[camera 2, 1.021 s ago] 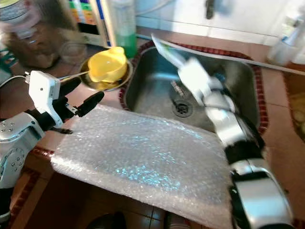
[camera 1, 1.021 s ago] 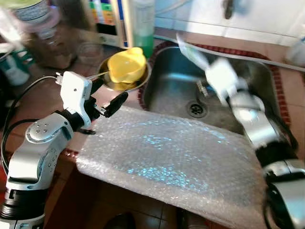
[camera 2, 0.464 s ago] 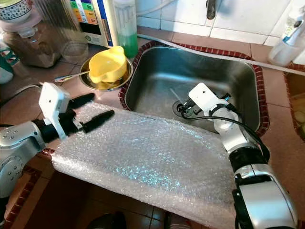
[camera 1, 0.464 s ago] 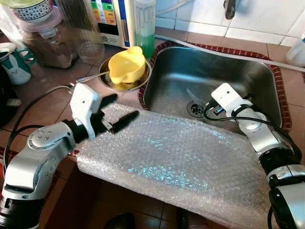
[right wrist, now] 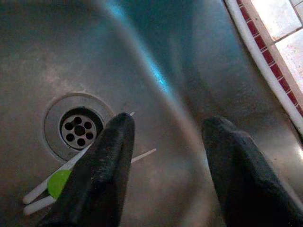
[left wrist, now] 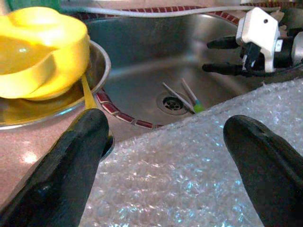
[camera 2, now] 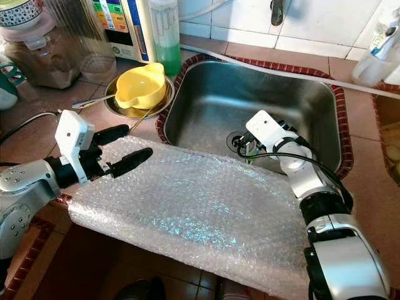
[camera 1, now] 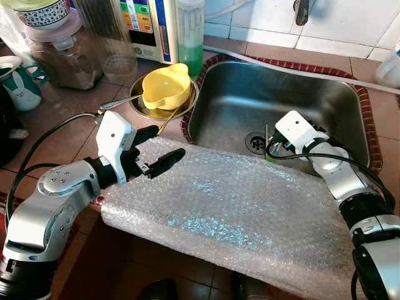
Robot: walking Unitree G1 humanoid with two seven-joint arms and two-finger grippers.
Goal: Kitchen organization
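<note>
The right gripper (right wrist: 165,165) hung low inside the steel sink (camera 1: 312,94), its jaws spread wide and holding nothing. Just beyond the fingertips lay the drain (right wrist: 79,128), and beside the drain, partly under one black finger, two thin white sticks with a green tip (right wrist: 57,182) rested on the sink floor, not touched by either finger as far as could be seen.

The left gripper (camera 1: 155,150) hovered over the far left corner of a big sheet of bubble wrap (camera 1: 237,212), its jaws also wide apart and empty. The sheet was draped over the front edge of the table (camera 1: 62,125) and the front rim of the sink, sagging down toward the floor. Whether the lower finger pressed on the wrap or floated just above it, I could not tell.

Ahead of the left jaws, past the wrap's edge, a yellow cup (camera 1: 165,87) sat tilted in a shallow metal bowl (camera 1: 144,107), with a spoon handle (camera 1: 119,101) sticking out of the bowl. Farther back stood a green bottle (camera 1: 190,34) and a glass jar (camera 1: 59,50) against the tiled wall. A mug (camera 1: 19,81) stood at the far left of the table.
</note>
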